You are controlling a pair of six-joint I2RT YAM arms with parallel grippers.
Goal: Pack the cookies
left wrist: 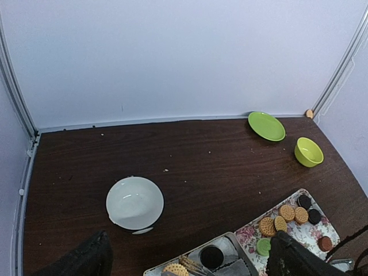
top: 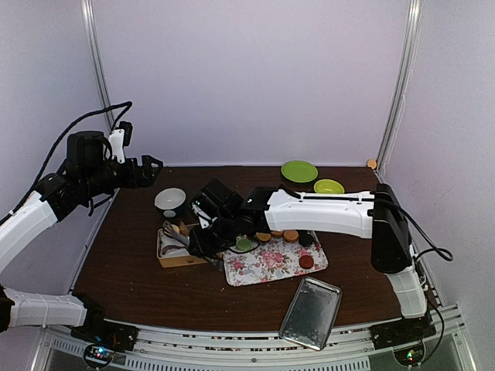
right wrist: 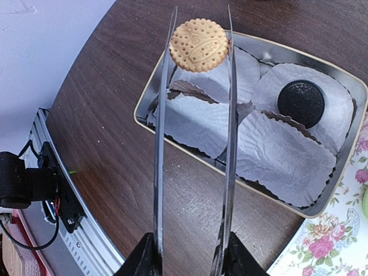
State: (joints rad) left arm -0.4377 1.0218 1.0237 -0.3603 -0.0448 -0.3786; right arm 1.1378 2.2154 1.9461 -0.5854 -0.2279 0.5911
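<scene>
My right gripper is shut on metal tongs. The tongs' tips pinch an orange-yellow cookie above the far left corner of the paper-lined tin box. A black cookie lies in one paper cup of the box. In the top view the right gripper is over the box. Several orange, green, black and dark red cookies lie on the floral tray. My left gripper is open and empty, high above the table at the back left.
A white bowl stands behind the box. A green plate and a yellow-green bowl are at the back right. A metal lid lies near the front edge. A stray orange disc lies in the back right corner.
</scene>
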